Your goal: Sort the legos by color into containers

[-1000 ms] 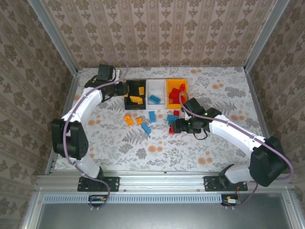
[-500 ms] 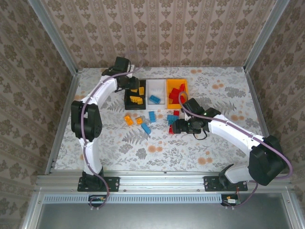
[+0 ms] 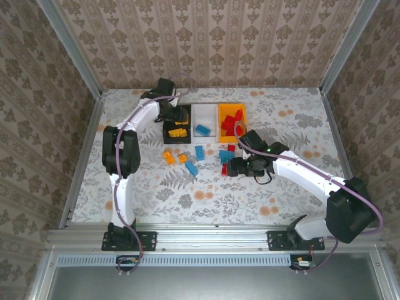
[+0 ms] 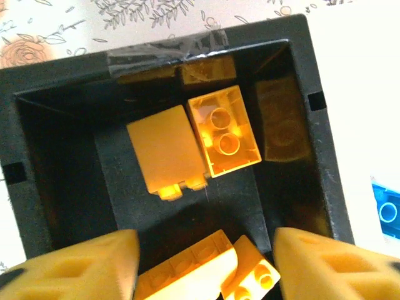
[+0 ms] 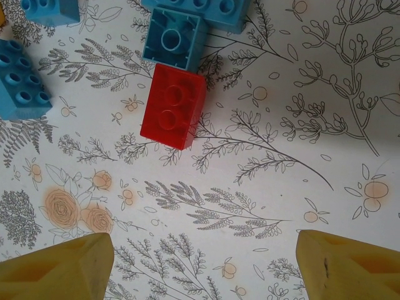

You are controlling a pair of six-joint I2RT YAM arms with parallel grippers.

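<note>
Left arm (image 3: 125, 134) reaches far, left hand (image 4: 203, 269) spread over the black bin (image 4: 56, 156); right hand (image 5: 203, 262) spread, pointing down near red brick (image 5: 174, 106).

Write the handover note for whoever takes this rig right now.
Left gripper: open above the black bin, holding nothing.
Right gripper: open, hovering over the table near a red brick.
Done: orange-yellow bricks in the black bin, one blue brick in the white bin, red bricks in the orange bin.
To do: on the table, two orange-yellow strays, several blue strays, red strays.
</note>
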